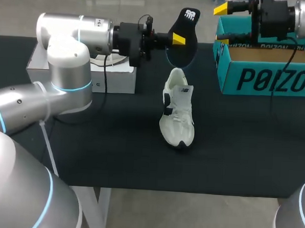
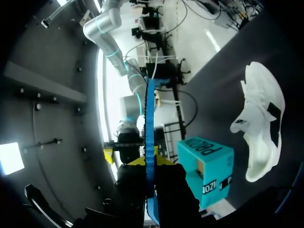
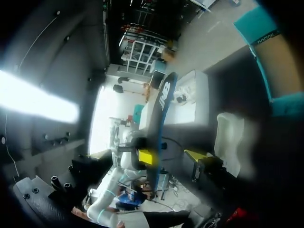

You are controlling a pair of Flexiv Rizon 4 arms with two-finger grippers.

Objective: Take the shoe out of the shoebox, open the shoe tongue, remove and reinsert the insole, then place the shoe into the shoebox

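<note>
A black insole (image 1: 186, 31) hangs in the air above the table, and my left gripper (image 1: 178, 40) is shut on its lower part. In the left wrist view the insole (image 2: 150, 123) shows edge-on as a blue strip between the yellow tips of that gripper (image 2: 149, 163). The white shoe (image 1: 178, 111) lies on the black table just below, toe toward the front, and is also seen beside the insole (image 2: 260, 124). My right gripper (image 1: 223, 9) is open, to the right of the insole and apart from it, above the teal shoebox (image 1: 267, 74). One of its fingertips (image 3: 195, 156) shows near the insole (image 3: 160, 118).
A white box (image 1: 111, 76) stands at the back left, behind my left arm. The teal shoebox is open at the back right corner. The table's front edge (image 1: 179, 191) runs a little below the shoe.
</note>
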